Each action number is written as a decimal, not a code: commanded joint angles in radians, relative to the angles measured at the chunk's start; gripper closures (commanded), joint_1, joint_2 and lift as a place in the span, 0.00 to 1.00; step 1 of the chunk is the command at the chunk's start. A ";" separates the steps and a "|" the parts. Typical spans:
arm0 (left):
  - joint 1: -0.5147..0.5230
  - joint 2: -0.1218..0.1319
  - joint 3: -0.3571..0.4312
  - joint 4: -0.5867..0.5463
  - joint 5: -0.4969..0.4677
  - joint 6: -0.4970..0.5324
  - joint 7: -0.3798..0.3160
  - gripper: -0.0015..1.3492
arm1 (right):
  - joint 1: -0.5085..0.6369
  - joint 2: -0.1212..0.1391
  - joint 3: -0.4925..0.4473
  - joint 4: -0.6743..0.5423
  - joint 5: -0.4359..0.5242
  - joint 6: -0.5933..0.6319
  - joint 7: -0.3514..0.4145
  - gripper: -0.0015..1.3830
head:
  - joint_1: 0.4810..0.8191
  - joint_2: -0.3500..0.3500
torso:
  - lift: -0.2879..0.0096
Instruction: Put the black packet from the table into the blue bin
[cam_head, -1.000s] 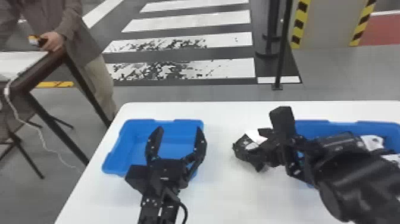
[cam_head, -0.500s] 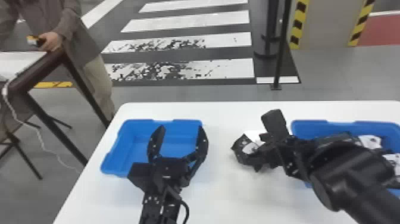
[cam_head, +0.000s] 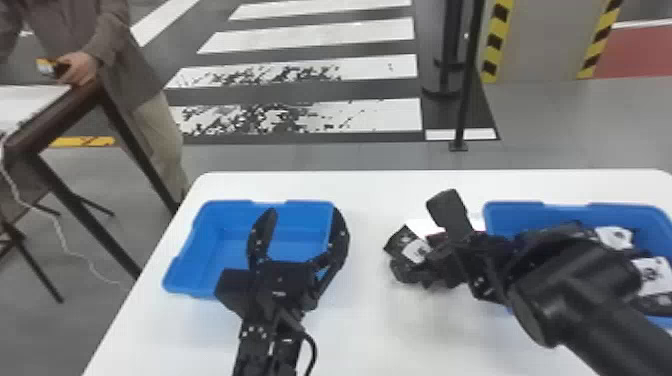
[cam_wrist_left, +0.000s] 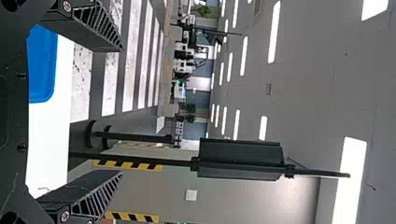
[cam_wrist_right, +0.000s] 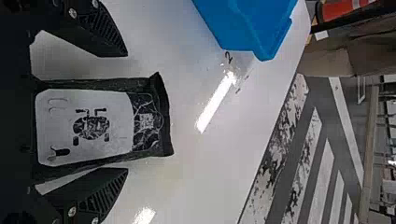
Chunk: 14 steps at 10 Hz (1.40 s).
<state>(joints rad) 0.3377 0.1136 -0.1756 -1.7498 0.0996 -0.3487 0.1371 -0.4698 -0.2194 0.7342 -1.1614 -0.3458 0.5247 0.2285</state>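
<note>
With twelve o'clock at the far edge of the head view, a blue bin stands at ten o'clock on the white bench. The left claw is in front of that bin's right half, its fingers spread wide and pointing to twelve; it holds nothing. Next along, the black packet is on the bench between the two bins, the first one lying toward its nine o'clock. It has a white label, which faces the camera in the right wrist view. The right claw is at the packet, open wide with a finger to either side and bench showing in the gaps, so it straddles the packet without gripping it. Toward the packet's three o'clock is the other blue bin, holding more black packets with white labels, and the right arm crosses in front of it.
</note>
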 joint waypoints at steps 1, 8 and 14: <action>-0.004 0.000 -0.004 0.004 0.000 -0.002 0.001 0.07 | -0.009 0.000 0.010 0.016 -0.011 0.015 0.000 0.28 | 0.63 0.77 | 0.60; 0.018 0.000 0.016 0.004 0.002 -0.015 0.001 0.07 | 0.035 -0.001 0.004 -0.055 -0.105 -0.068 -0.031 0.80 | 0.63 0.79 | 0.60; 0.052 0.001 0.040 0.004 0.002 -0.069 -0.001 0.07 | 0.556 0.023 -0.708 -0.695 0.144 -0.026 -0.071 0.79 | 0.63 0.68 | 0.60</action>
<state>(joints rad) 0.3848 0.1149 -0.1382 -1.7462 0.1017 -0.4074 0.1375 0.0321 -0.1954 0.0896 -1.7973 -0.2250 0.4702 0.1581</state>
